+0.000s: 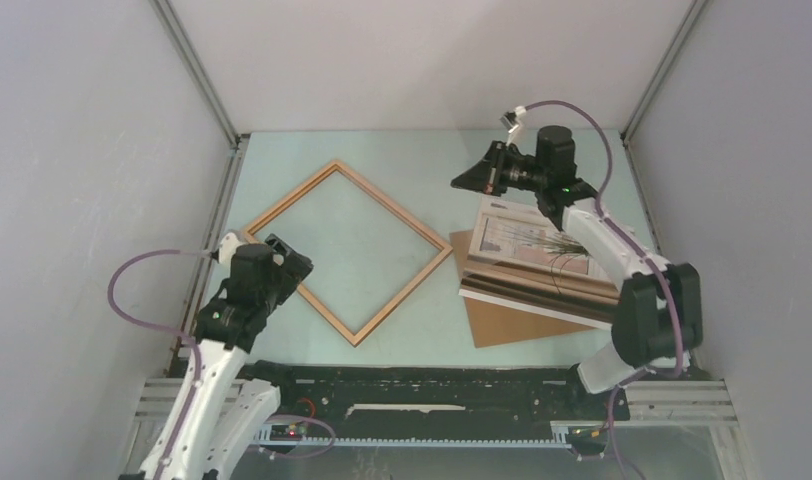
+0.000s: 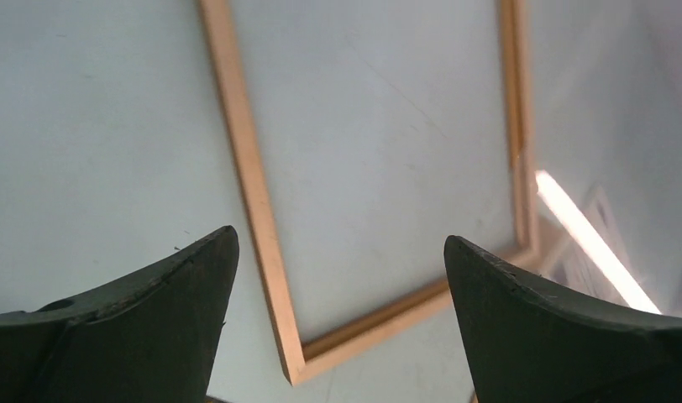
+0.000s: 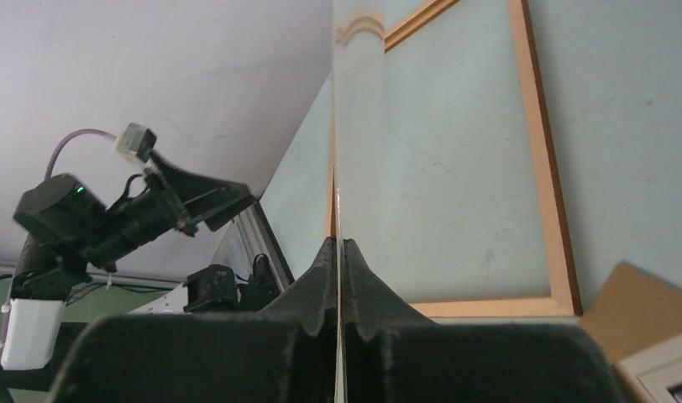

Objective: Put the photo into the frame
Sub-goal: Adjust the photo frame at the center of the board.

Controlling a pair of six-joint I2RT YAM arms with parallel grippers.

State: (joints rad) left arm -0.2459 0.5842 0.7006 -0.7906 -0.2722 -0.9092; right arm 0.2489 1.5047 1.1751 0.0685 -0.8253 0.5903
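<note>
The thin orange-brown wooden frame lies flat on the left half of the table, turned like a diamond. My left gripper hovers over its near-left side. The wrist view shows it open, with a frame corner lying between the jaws on the table below. The photo lies face up on a stack at the right, partly hidden by my right arm. My right gripper is raised left of that stack. It is shut on a thin glossy clear sheet seen edge-on, with the frame behind it.
A brown backing board sticks out from under the stack, and shows in the right wrist view. Grey walls with aluminium posts close in the table on three sides. A black rail runs along the front edge.
</note>
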